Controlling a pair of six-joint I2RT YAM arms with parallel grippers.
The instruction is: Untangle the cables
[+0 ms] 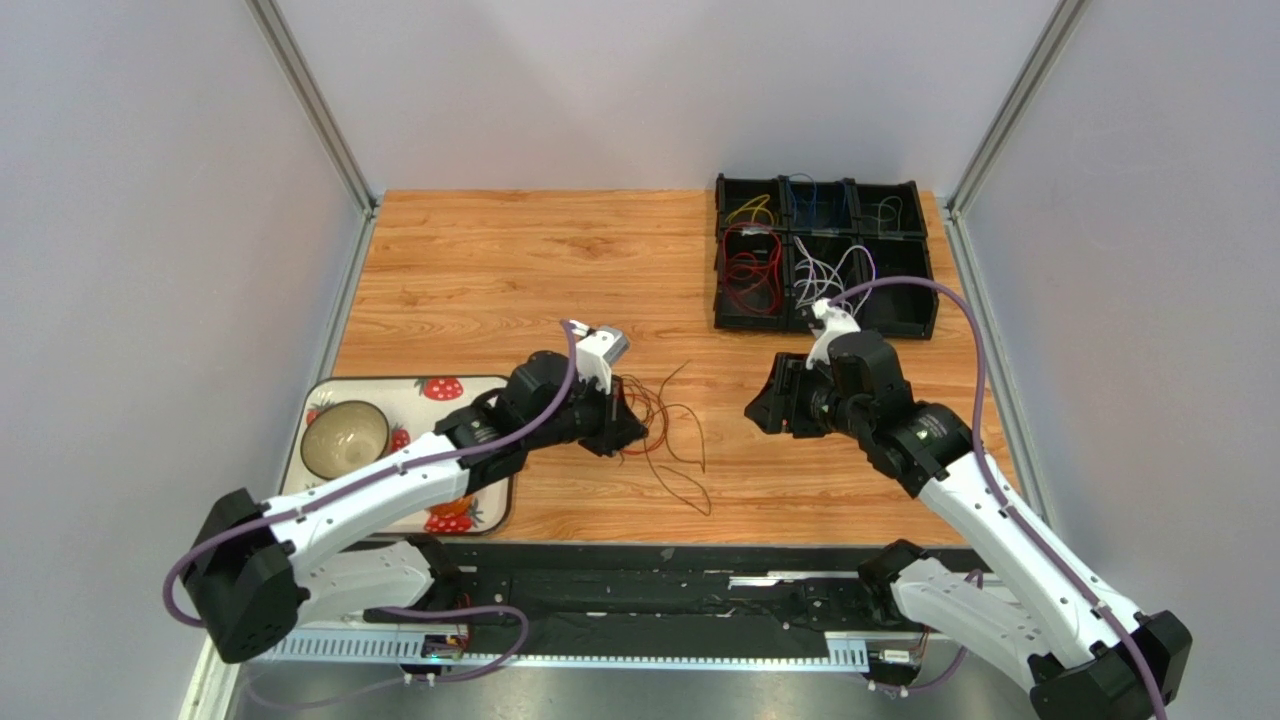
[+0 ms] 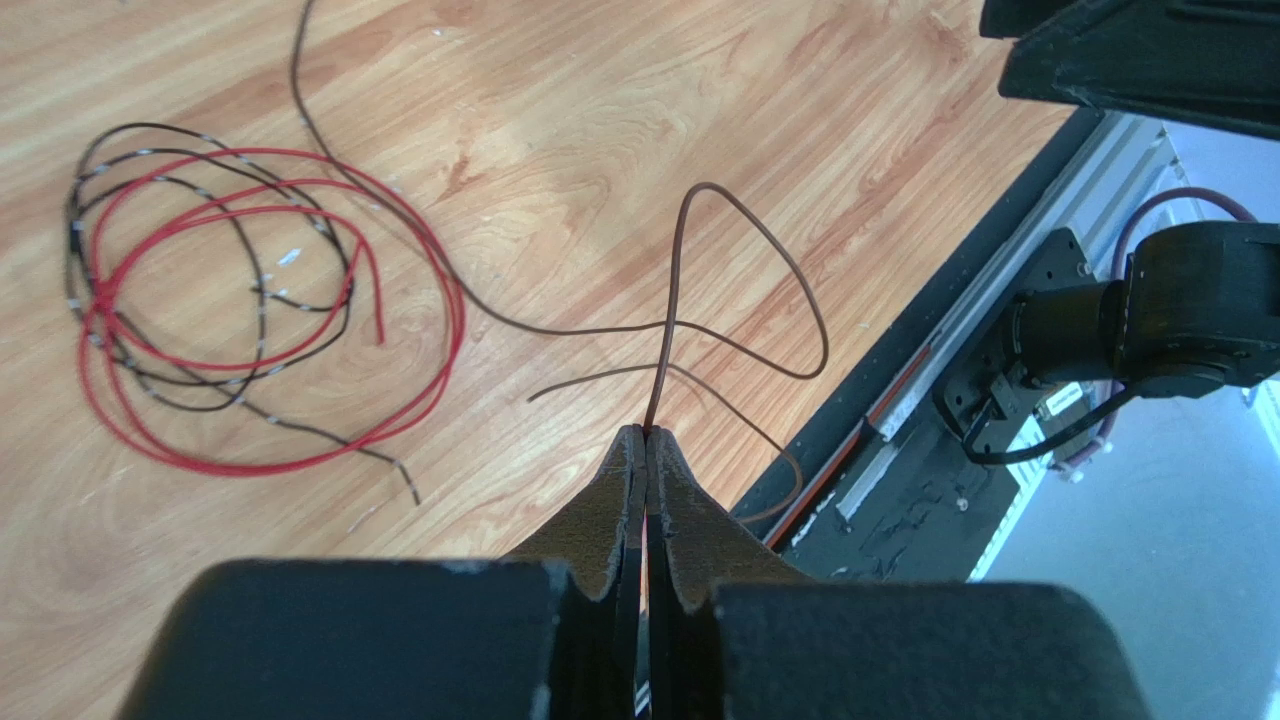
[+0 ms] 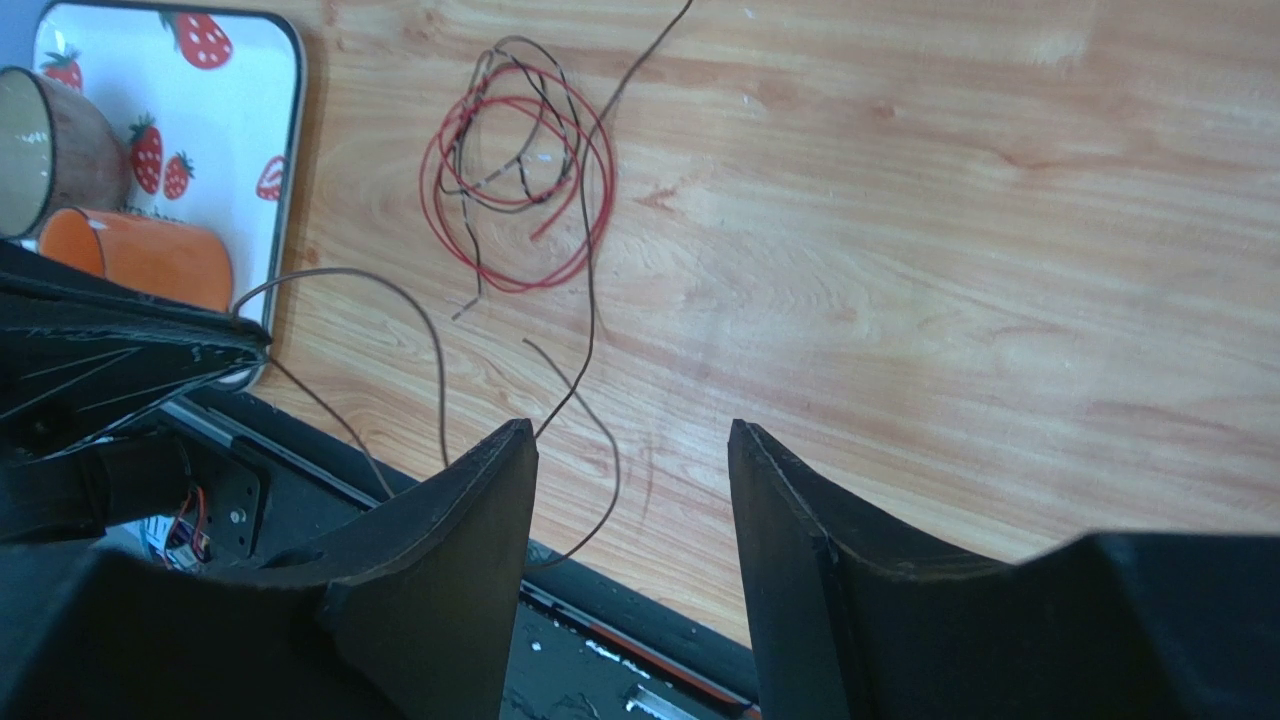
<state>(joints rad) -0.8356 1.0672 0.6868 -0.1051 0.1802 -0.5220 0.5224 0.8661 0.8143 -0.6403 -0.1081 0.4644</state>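
My left gripper is shut on a thin dark brown cable. That cable rises from the fingertips, loops to the right and trails back across the wood. To its left lies a loose coil of a red cable wound together with a black cable. In the top view the left gripper sits over this tangle near the table's front. My right gripper is open with nothing between its fingers, hovering right of the cables; in the top view the right gripper faces left.
A black divided bin at the back right holds sorted red, white, yellow and blue cables. A strawberry-print tray with a bowl and an orange cup sits at the front left. The table's front edge and black rail are close.
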